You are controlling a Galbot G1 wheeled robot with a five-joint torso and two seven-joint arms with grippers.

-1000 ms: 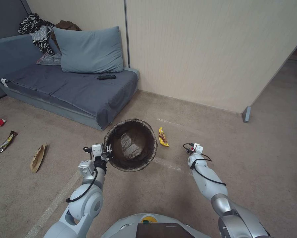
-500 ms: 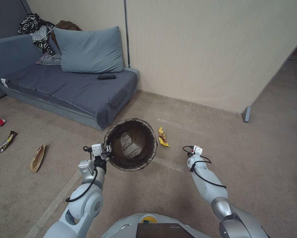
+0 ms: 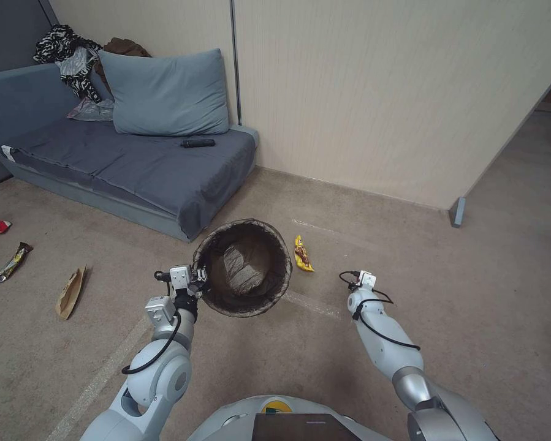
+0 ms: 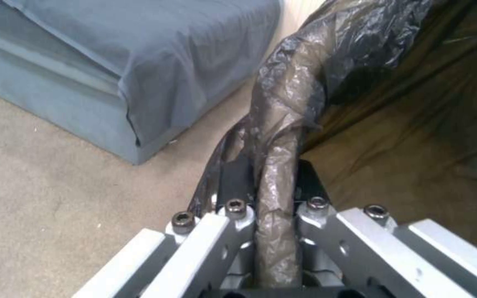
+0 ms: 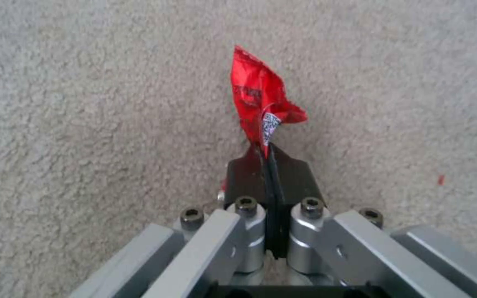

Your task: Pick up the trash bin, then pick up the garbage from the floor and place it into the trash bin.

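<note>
Left gripper [image 4: 271, 182] clamps trash bin [image 3: 244, 267] rim; right gripper [image 5: 268, 165] — outstretched, seemingly low — pinches red wrapper [image 5: 258, 99].

Carpeted living room: sofa [image 3: 134, 165], pillow [image 3: 165, 92]

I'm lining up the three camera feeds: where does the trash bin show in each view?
Head view: the trash bin sits at centre, held at its rim by the left hand.
Left wrist view: its bag-wrapped rim runs up from between the shut fingers, the lined inside beyond.
Right wrist view: not in it; the right hand pinches a red wrapper.
Shared landmark: the beige carpet.
</note>
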